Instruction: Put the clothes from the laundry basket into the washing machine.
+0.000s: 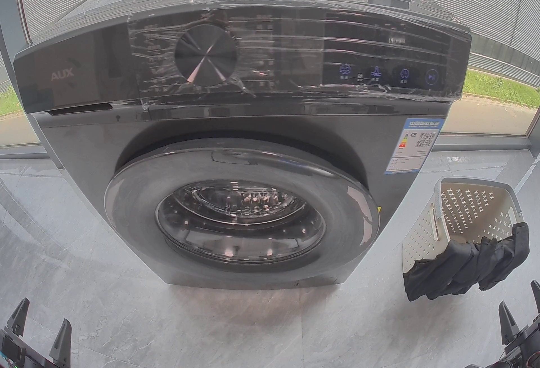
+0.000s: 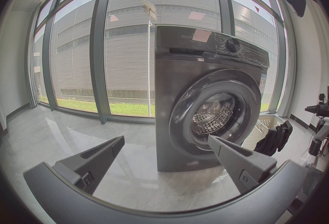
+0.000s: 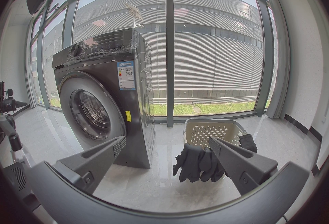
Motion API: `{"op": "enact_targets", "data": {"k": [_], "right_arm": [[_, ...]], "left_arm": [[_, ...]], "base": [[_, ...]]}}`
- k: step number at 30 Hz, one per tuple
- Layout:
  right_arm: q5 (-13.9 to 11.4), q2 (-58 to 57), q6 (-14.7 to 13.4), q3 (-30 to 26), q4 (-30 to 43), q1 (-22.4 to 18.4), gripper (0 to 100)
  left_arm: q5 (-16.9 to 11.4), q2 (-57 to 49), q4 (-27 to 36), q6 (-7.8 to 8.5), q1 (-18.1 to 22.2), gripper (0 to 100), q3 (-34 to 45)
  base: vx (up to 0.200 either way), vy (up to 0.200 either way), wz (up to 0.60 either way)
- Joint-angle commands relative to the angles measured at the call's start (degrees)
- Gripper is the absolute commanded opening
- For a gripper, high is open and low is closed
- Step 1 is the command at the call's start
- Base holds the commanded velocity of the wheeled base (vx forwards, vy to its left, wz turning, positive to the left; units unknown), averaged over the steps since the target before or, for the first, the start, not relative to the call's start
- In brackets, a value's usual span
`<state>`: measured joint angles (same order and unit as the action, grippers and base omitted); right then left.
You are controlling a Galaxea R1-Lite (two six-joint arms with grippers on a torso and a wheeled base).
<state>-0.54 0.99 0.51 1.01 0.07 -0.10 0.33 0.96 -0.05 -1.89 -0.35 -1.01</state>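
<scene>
Nothing is loaded yet, I judge: the washing machine point(image 1: 242, 122) stands on the floor point(image 1: 225, 324) with its round door point(image 1: 242, 220) shut. Just to its right, the laundry basket point(image 1: 450, 200) holds dark clothes point(image 1: 467, 265) draped over its front rim. The left claw point(image 1: 44, 314) and right claw point(image 1: 518, 296) hang low, each spread wide and empty.

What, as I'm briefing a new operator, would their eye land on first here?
The dark grey washer dominates, standing dead ahead with its round door shut. Next, on the floor to its right, a white basket stands with black clothes draped over its front rim.
</scene>
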Motion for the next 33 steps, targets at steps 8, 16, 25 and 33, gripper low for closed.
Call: {"op": "enact_targets", "data": {"k": [8,16,25,33], "right_arm": [[-0.08,-0.99,0.02,-0.92,0.01,0.01,100],[0.01,-0.99,0.02,-0.92,0.01,0.01,100],[0.01,-0.99,0.02,-0.92,0.01,0.10,100],[-0.08,-0.99,0.02,-0.92,0.01,0.10,100]], "left_arm": [[0.02,-0.96,-0.04,-0.04,0.00,100,1.01],[0.02,-0.96,-0.04,-0.04,0.00,100,0.92],[0.20,-0.96,-0.04,-0.04,0.00,100,1.01],[0.11,-0.96,-0.04,0.13,0.00,100,1.01]], "base": [[0.000,0.000,0.00],[0.000,0.100,0.00],[0.000,0.111,0.00],[0.000,0.000,0.00]]}}
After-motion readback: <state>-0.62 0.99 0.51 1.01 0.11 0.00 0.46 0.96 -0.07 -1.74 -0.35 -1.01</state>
